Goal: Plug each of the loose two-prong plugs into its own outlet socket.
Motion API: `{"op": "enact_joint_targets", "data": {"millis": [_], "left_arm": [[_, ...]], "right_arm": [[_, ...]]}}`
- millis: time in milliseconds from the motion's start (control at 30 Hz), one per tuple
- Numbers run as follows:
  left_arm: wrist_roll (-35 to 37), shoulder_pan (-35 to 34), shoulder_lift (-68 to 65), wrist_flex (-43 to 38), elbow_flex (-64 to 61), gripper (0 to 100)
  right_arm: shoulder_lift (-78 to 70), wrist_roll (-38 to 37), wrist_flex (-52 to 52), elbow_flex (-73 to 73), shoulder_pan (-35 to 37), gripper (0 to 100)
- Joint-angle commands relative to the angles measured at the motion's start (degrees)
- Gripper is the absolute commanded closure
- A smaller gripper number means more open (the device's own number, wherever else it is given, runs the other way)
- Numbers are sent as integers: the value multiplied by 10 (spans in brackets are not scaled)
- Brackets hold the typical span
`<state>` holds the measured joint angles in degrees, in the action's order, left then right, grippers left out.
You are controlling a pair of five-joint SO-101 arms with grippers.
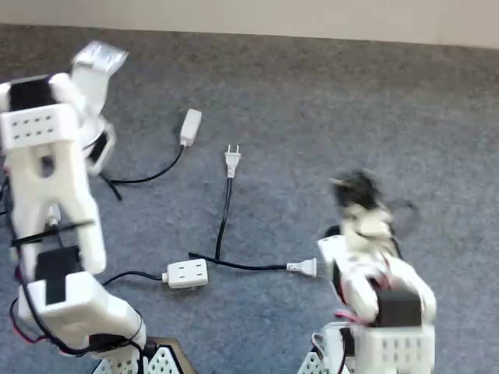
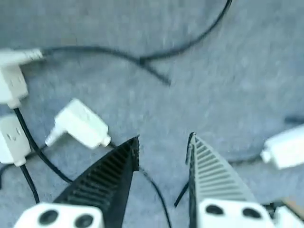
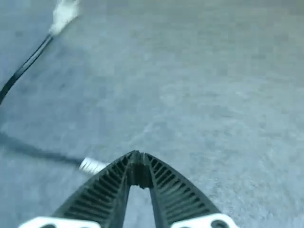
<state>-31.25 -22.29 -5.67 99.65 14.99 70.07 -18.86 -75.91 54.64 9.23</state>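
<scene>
Hovering over carpet [image 1: 327, 93]: had left jaws partly apart, empty; right jaws closed, empty; hid part of plug [image 3: 92, 166].

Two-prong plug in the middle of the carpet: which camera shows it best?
The high view: the plug lies in full sight, both prongs and its black cord clear. The right wrist view has what is probably it, far off and blurred. In the left wrist view I cannot match any white piece to it.
</scene>
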Motion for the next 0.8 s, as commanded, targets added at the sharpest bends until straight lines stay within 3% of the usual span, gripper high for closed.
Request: {"op": "enact_joint_targets", "data": {"millis": [0, 167, 333, 433, 567, 767], "left_arm": [[-92, -124, 50, -136, -152, 825], [-98, -246, 58, -372, -307, 825], [-157, -306, 58, -490, -413, 825], [-161, -327, 56, -554, -456, 825], [-162, -345, 56, -609, -492, 825], [-162, -357, 58, -613, -495, 825]], "right_arm": [[-220, -93, -62, -151, 104, 993], [-320, -212, -29, -174, 149, 993], [-395, -301, -18, -173, 151, 993], [-436, -308, -5, -173, 151, 991], [-470, -316, 13, -173, 155, 985], [-475, -375, 86, -95, 190, 889]]}}
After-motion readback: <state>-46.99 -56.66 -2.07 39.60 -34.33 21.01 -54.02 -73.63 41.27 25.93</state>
